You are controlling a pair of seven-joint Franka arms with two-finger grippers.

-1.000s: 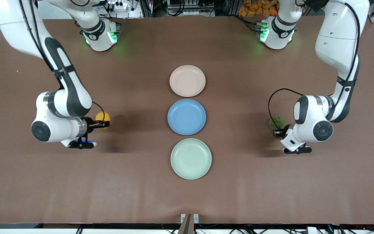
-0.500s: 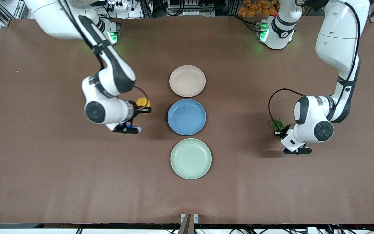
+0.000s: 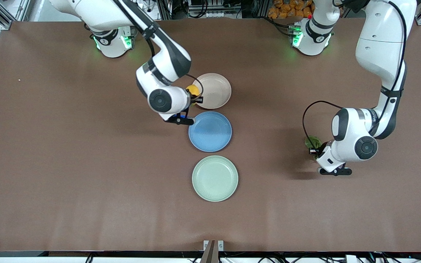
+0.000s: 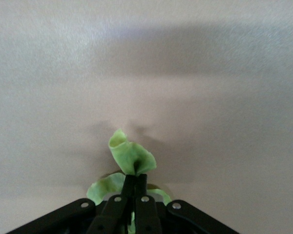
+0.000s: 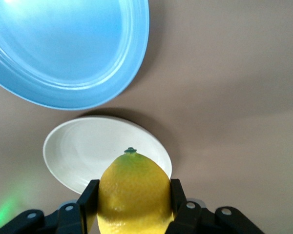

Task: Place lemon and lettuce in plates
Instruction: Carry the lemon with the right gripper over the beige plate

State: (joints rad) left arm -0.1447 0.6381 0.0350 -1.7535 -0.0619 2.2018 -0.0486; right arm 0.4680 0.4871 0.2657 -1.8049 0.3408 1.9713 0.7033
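Observation:
My right gripper is shut on the yellow lemon and holds it over the rim of the beige-pink plate at the right arm's side. In the right wrist view the lemon sits between the fingers with that plate under it. My left gripper is shut on the green lettuce leaf above the bare table toward the left arm's end. In the left wrist view the leaf sticks out past the shut fingertips. The mint green plate lies nearest the front camera.
A blue plate lies between the two task plates; it also shows in the right wrist view. The brown table is open toward both ends. The arm bases stand along the table edge farthest from the front camera.
My right arm has carried the lemon from the right arm's end of the table across to the beige-pink plate's rim. My left gripper has stayed nearly in place with the lettuce.

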